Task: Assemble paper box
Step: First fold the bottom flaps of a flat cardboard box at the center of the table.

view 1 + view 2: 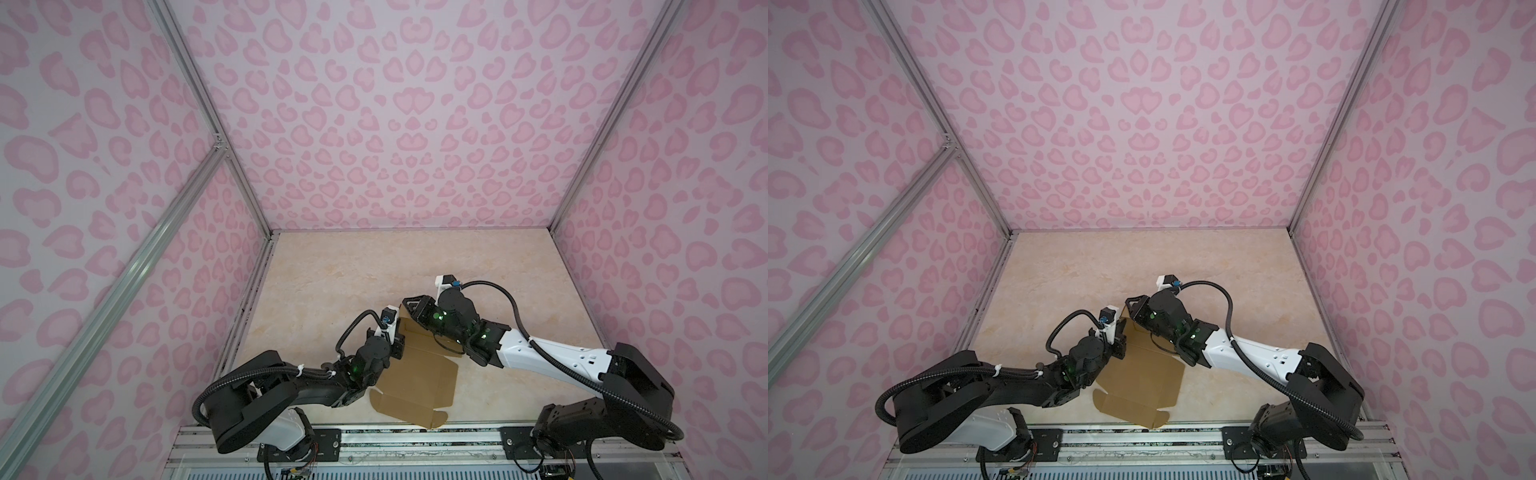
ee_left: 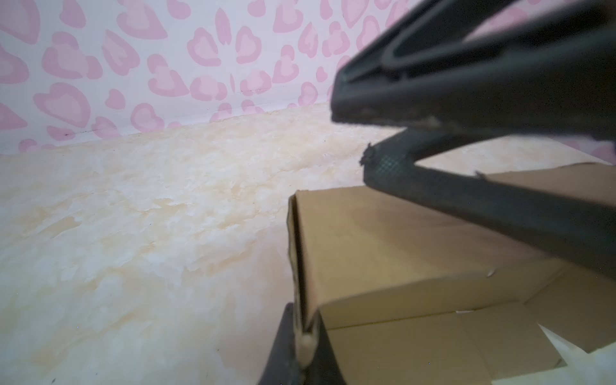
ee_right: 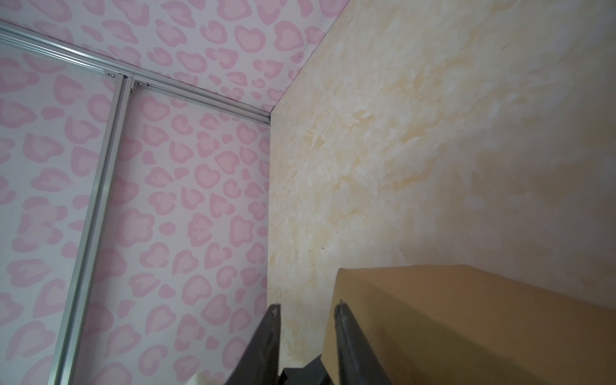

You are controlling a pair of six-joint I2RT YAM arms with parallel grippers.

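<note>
Plainly half-folded, the paper box lies toward the front of the surface, apart from the pink walls. The left gripper jaws pinch its raised side wall; the right gripper jaws stand spread beside its far corner.

A lab robot cell: aluminium extrusion frame holding pink heart-print wall panels (on three sides), marble-look tabletop, left arm and right arm mounted on a front rail.

Both top views look steeply down from high up onto the whole table, lower centre of frame (framing nearly identical); both wrist views sit close, sharing the paper box.
</note>
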